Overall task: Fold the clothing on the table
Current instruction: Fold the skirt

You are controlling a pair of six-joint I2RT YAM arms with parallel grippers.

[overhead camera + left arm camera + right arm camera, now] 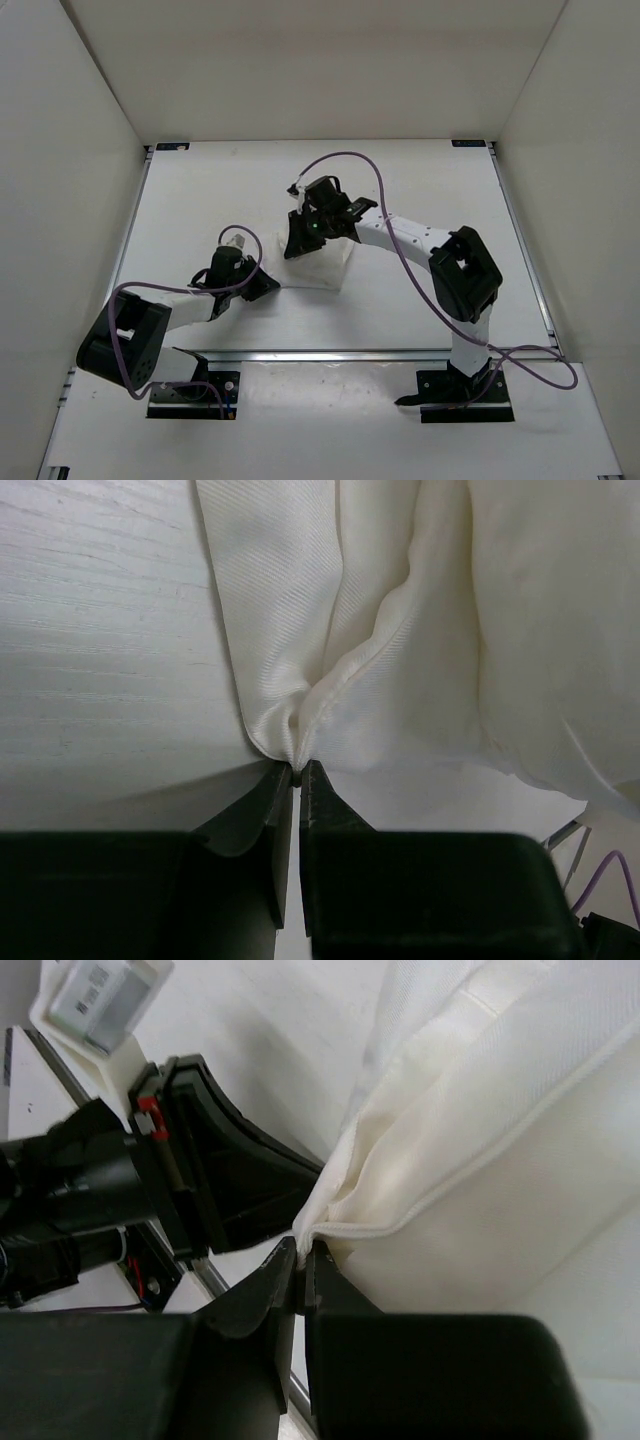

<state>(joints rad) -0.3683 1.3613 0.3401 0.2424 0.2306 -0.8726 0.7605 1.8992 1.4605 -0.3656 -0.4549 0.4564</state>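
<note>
Black fingers of the left claw (298, 772) fill the bottom of the left wrist view, pressed nearly together and pinching a gathered tip of the clothing (400, 630). From that pinch the white fabric fans upward in soft ribbed folds over the centre and right of the frame. Bare worktop (100, 630) shows at the upper left, and a purple cable (605, 880) sits in the lower right corner

At the bottom of the right wrist view the right claw (302, 1250) is likewise closed tight, nipping a hemmed edge of the clothing (480, 1140), which rises toward the upper right in layered folds with a stitched seam. The left arm's black wrist (200, 1170) sits just beside that edge at the middle left, with pale worktop (280, 1030) behind it

From above, the clothing (325, 265) is a small compact white bundle near the middle of the worktop (200, 190), slightly below centre. The left claw (270, 287) meets its lower left corner, and the right claw (298, 243) bears on its upper left edge, so the two are close together on the same side of the bundle. A purple cable (350, 156) loops above the right arm, toward the top of the frame
</note>
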